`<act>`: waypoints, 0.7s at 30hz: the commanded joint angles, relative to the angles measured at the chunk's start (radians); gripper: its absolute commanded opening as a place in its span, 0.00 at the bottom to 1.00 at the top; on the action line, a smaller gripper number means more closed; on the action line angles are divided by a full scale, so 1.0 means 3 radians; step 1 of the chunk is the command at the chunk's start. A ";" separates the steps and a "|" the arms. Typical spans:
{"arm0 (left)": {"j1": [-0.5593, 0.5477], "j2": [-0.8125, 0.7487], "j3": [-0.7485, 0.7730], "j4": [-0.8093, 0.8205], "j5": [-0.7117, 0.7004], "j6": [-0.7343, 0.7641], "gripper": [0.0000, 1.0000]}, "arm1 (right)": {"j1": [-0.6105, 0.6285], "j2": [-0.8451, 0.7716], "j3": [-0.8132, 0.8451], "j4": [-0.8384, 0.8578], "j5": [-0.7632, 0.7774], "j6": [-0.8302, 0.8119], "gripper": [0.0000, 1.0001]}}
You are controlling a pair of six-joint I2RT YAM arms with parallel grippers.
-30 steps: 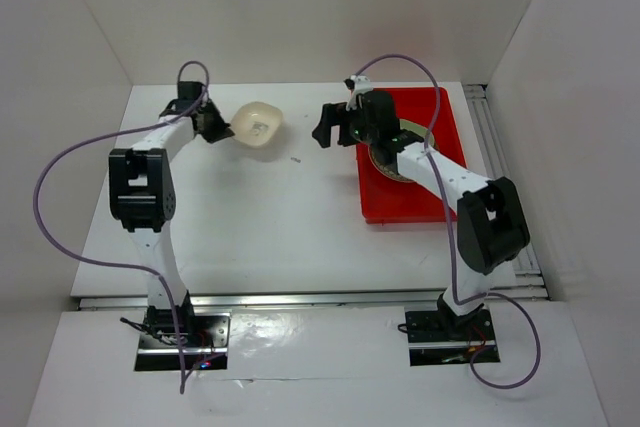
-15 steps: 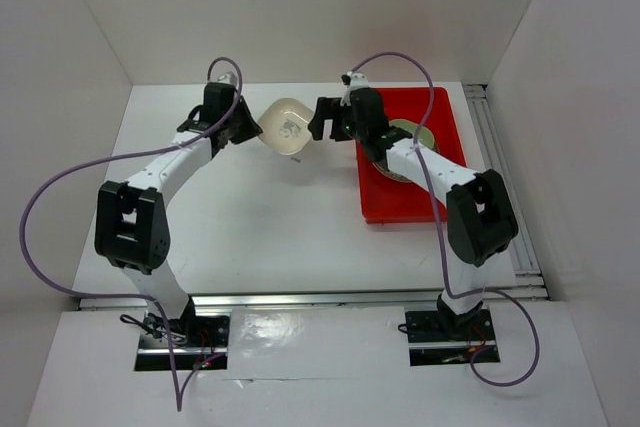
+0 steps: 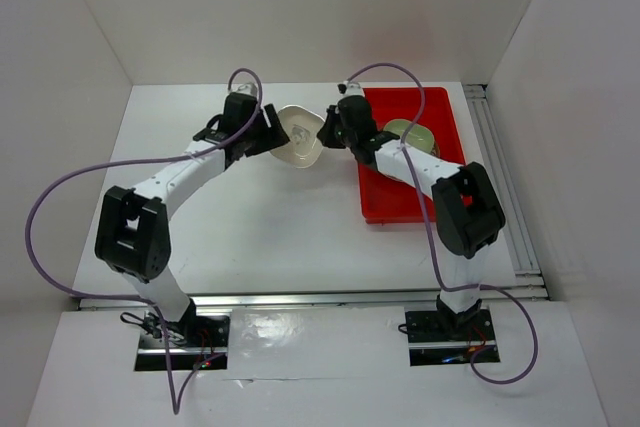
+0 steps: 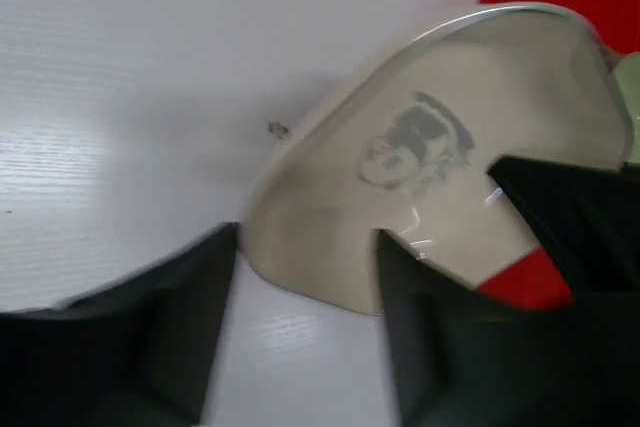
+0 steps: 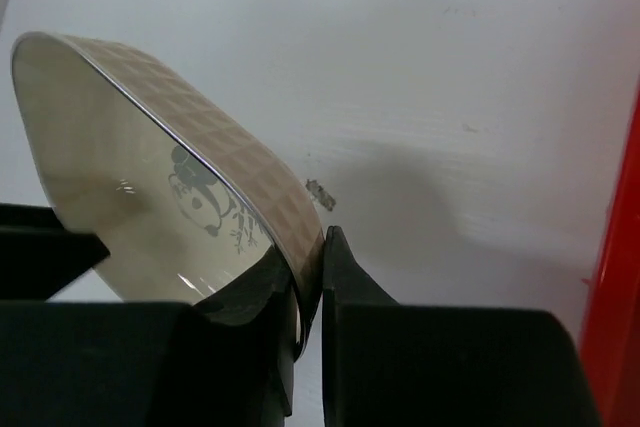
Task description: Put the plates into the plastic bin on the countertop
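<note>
A cream rounded-square plate (image 3: 300,135) with a dark centre mark hangs tilted above the white countertop (image 3: 250,217), between the two grippers. My right gripper (image 3: 326,131) is shut on its rim; in the right wrist view the two fingers pinch the patterned edge of the plate (image 5: 130,167) at the gripper (image 5: 312,247). My left gripper (image 3: 272,133) stands open at the plate's opposite edge. In the left wrist view its fingers straddle the plate (image 4: 450,147) with a gap on each side of the gripper (image 4: 305,247). The red plastic bin (image 3: 410,202) lies just right of the plate.
A round plate (image 3: 411,137) lies in the bin's far half, partly behind the right arm. White walls close in the table at the back and sides. A small dark speck (image 5: 320,194) marks the countertop under the plate.
The left arm carried the cream plate rightward to the bin's left edge. The right gripper shut on the plate's rim, and the left gripper opened off it.
</note>
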 commanded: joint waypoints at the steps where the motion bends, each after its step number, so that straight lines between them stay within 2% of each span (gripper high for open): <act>1: -0.0195 -0.0359 0.0004 0.0221 0.0150 -0.0087 0.82 | 0.0096 -0.0069 0.0251 -0.0271 0.0222 -0.0199 0.00; 2: -0.0196 -0.0531 -0.0027 0.0221 0.0246 -0.0087 1.00 | 0.0015 -0.0110 0.0298 -0.0449 0.0365 -0.0280 0.00; 5: -0.0323 -0.0829 -0.0114 0.0068 0.0380 -0.0087 1.00 | -0.0154 -0.0198 0.0486 -0.0751 0.0448 -0.0460 0.00; 8: -0.0440 -0.1228 -0.0216 -0.0258 0.0380 -0.0132 1.00 | -0.0502 -0.0279 0.0757 -0.1154 0.0255 -0.0746 0.00; 13: -0.0594 -0.1846 -0.0640 -0.0433 0.0344 -0.0250 1.00 | -0.0978 -0.0468 0.0947 -0.1550 -0.0006 -0.1135 0.00; 15: -0.0656 -0.2041 -0.0763 -0.0510 0.0308 -0.0220 1.00 | -0.1233 -0.0550 0.0917 -0.1632 -0.0047 -0.1252 0.00; 17: -0.0752 -0.2164 -0.0804 -0.0587 0.0232 -0.0093 1.00 | -0.1534 -0.0601 0.0830 -0.1632 -0.0364 -0.1253 0.00; 21: -0.0753 -0.2200 -0.0769 -0.0878 0.0104 0.0066 1.00 | -0.1842 -0.0724 0.0554 -0.1566 -0.0819 -0.1217 0.00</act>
